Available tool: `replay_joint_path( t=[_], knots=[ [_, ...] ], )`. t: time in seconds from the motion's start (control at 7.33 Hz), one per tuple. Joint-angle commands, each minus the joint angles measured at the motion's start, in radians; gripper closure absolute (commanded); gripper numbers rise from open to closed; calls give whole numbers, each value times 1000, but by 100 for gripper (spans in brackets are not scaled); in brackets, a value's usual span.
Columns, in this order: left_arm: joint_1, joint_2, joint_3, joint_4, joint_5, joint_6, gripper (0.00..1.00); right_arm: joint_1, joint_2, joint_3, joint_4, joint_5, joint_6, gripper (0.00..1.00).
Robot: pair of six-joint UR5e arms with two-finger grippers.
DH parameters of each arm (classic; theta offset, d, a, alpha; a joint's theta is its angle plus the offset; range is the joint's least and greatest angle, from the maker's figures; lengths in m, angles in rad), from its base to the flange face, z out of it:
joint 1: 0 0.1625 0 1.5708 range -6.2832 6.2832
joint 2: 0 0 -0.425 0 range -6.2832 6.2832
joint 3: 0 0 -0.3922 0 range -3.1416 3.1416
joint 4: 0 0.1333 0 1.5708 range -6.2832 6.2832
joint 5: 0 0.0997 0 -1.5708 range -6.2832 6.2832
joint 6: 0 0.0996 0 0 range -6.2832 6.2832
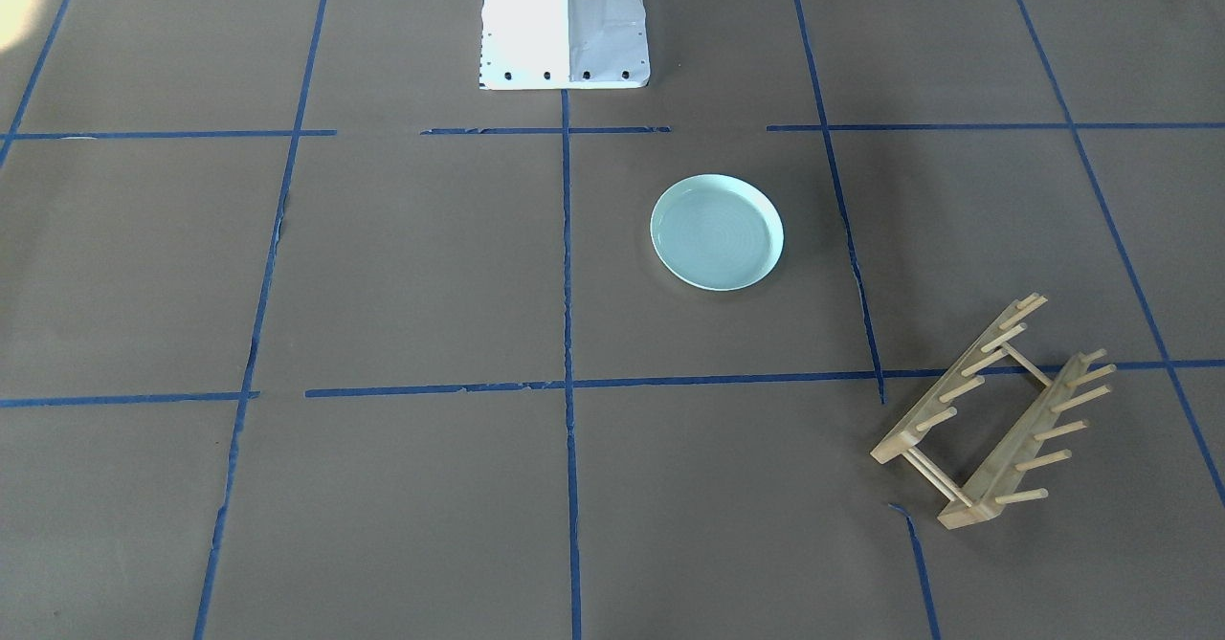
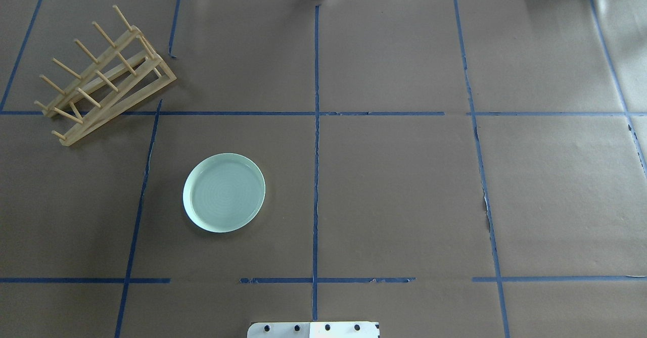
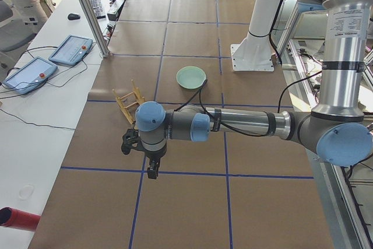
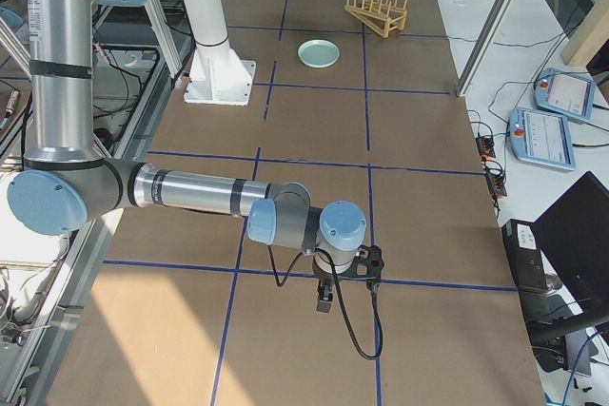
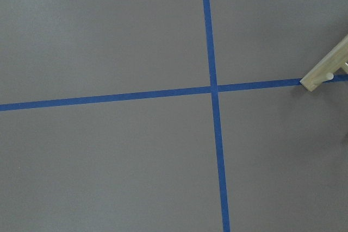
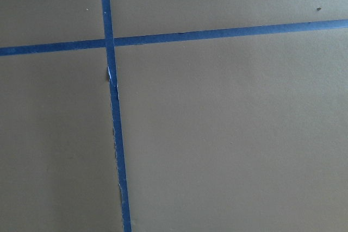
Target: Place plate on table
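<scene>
Brown paper crossed by blue tape lines (image 2: 316,176) covers the bench (image 2: 404,191), and the white robot base (image 1: 565,18) stands at its near edge. We see the plate (image 2: 224,192) lying flat and right side up on the paper, inside one taped square on the robot's left of the centre line, touching nothing else. The wooden rack (image 2: 103,75) sits well apart from it, farther out and to the left, with no dish among its pegs. Neither arm shows in the overhead or front views. In the side views each arm reaches out low toward its own end of the bench, far from the plate. The left fingers (image 3: 152,172) and the right fingers (image 4: 324,303) point down over bare paper. We see nothing held in them, but from these angles we cannot tell how wide either pair stands. The wrist cameras show only paper and tape, plus a corner of the rack on the left one. We judge the task done: the plate rests on the bench, free of both arms, and no further step looks necessary.
</scene>
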Motion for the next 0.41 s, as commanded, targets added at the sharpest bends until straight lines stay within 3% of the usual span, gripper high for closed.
replay_joint_path(
  t=[0.0, 0.27],
  knots=[
    [-1, 2, -6, 0, -6, -1, 0, 0, 0, 0, 0, 0, 0, 0],
    [1, -1, -6, 0, -6, -2, 0, 0, 0, 0, 0, 0, 0, 0]
  ],
)
